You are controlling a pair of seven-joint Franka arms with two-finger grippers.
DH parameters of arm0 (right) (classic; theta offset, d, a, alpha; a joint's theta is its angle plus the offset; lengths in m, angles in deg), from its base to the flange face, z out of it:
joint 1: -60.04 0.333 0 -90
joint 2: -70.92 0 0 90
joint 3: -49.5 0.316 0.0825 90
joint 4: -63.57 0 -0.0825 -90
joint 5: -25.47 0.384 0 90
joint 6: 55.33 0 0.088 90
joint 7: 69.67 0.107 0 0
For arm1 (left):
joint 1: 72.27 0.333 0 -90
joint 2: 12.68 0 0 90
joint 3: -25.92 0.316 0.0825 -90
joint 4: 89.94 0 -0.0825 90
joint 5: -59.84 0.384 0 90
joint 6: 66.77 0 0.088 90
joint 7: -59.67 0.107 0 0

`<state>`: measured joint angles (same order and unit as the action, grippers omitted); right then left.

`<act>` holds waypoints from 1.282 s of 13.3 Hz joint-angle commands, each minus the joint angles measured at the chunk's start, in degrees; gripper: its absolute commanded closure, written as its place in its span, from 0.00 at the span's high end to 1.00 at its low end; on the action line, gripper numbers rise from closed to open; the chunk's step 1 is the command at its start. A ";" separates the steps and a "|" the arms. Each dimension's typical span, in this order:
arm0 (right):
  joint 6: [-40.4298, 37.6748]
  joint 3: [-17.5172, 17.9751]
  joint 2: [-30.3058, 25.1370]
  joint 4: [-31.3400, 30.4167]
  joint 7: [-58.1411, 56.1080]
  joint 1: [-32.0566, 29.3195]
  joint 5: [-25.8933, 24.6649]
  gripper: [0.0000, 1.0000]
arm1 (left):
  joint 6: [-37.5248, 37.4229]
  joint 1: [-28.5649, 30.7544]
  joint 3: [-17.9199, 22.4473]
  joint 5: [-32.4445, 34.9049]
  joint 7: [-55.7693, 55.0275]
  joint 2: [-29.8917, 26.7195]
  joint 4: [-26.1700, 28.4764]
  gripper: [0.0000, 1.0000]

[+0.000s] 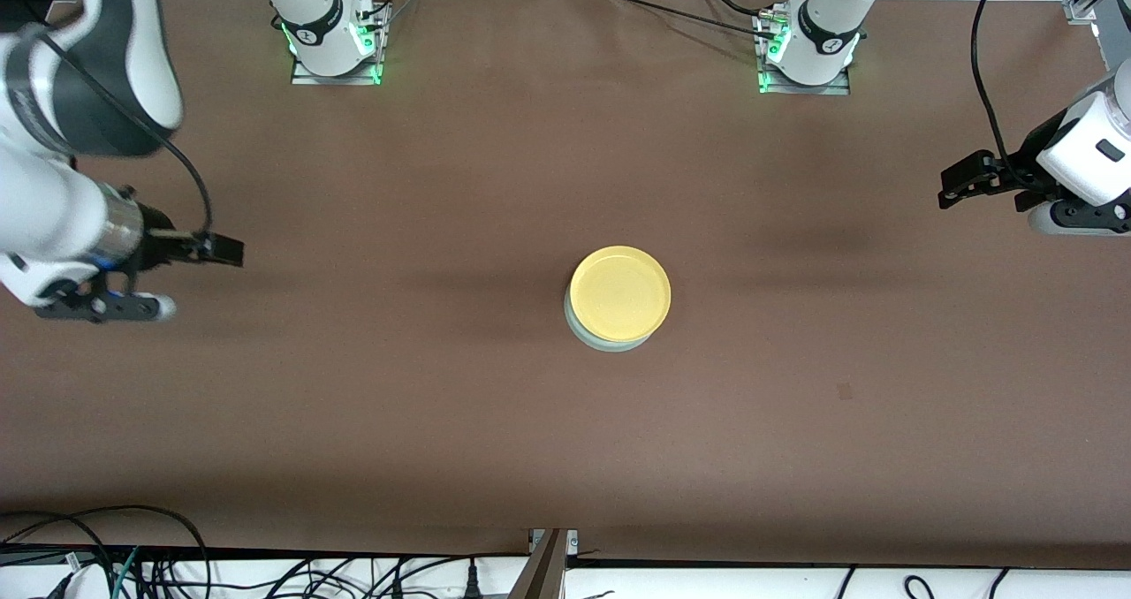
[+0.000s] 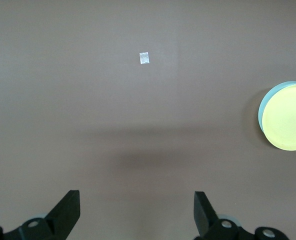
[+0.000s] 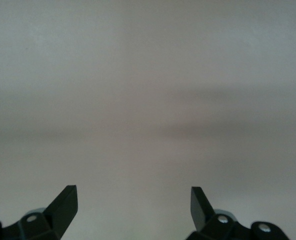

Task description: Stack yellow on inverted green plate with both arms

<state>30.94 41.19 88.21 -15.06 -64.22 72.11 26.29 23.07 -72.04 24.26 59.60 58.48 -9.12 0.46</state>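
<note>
Yellow plate (image 1: 619, 294) upright atop inverted pale green plate (image 1: 610, 343), mid-table

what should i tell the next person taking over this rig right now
Left hand: open, holding nothing, up over the left arm's end of the table, waiting.
Right hand: open, holding nothing, up over the right arm's end.
Yellow plate: rim up, on the green plate at mid table; the green one shows only as a crescent under it, the yellow sitting a little off centre.
Done: the stack is built and both hands are clear of it.
Left: nothing obvious; I cannot confirm the green plate is inverted.
</note>
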 commanded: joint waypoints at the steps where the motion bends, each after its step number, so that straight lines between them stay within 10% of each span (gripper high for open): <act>1: -3.37 0.74 -8.57 -6.37 -0.62 -0.55 -1.87 1.00 | -0.20 0.29 -0.09 -0.90 0.39 0.66 -1.45 1.00; 17: -8.14 2.68 -14.12 -6.72 -8.00 -4.77 -5.30 1.00 | -0.20 0.29 -0.36 -0.81 0.39 0.57 -1.54 1.00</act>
<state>23.59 43.06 74.36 -21.21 -72.14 68.35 21.77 23.16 -72.04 24.25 59.60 58.48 -9.11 0.43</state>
